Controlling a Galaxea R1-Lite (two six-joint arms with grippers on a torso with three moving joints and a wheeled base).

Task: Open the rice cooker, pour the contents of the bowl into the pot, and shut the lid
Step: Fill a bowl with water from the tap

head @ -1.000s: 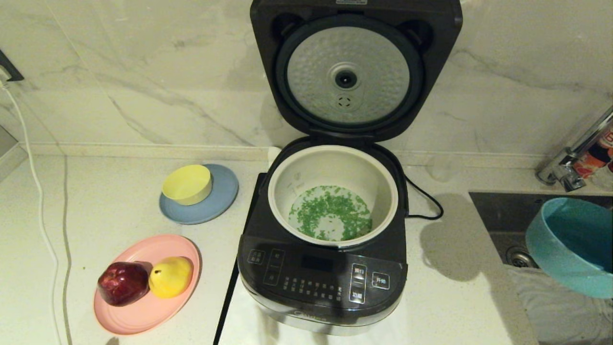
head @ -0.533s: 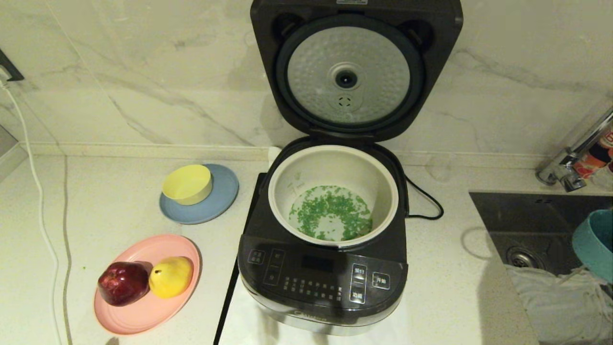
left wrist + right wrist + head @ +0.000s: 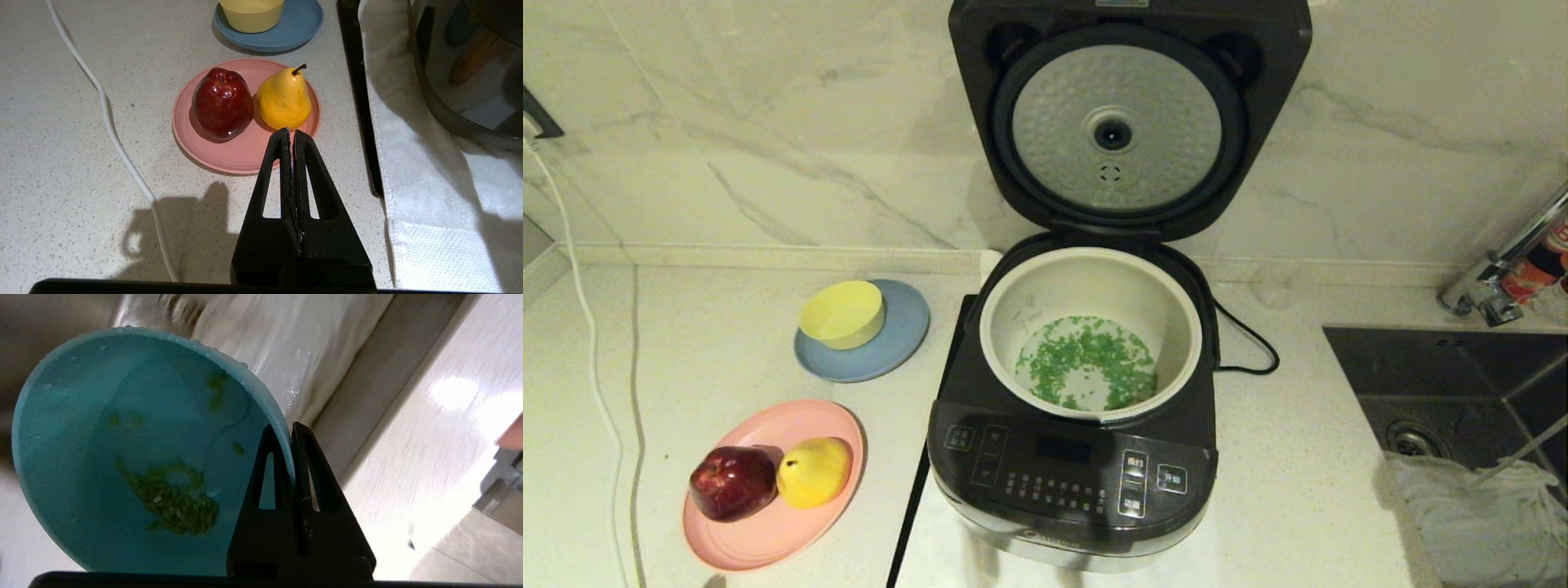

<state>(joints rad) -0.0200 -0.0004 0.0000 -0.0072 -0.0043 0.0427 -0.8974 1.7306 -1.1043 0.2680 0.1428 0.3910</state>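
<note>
You see the cooker (image 3: 1086, 392) standing on the worktop (image 3: 711, 343) with its lid (image 3: 1127, 122) raised upright against the wall, silver inner plate facing you. The pot (image 3: 1090, 331) sits in the cooker body, and green bits (image 3: 1086, 363) lie spread over its floor.

The right hand (image 3: 291, 430) is out of the head view. In the right wrist view you find its fingers pinched tight on the rim of the bowl (image 3: 122, 457), one finger inside the wall and one outside. The bowl is tilted, and a small clump of green bits (image 3: 175, 500) clings to its wet inner surface. Behind the bowl, pale surfaces show, but you cannot tell from this view what lies under it.

The left hand (image 3: 291, 132) hangs over the worktop left of the cooker, fingers pressed together and holding nothing. Just beyond its tips lies a pink plate (image 3: 245, 157) carrying an apple (image 3: 222, 102) and a pear (image 3: 284, 100). Farther back, a yellow bowl (image 3: 843, 313) rests on a blue plate (image 3: 903, 343).
</note>
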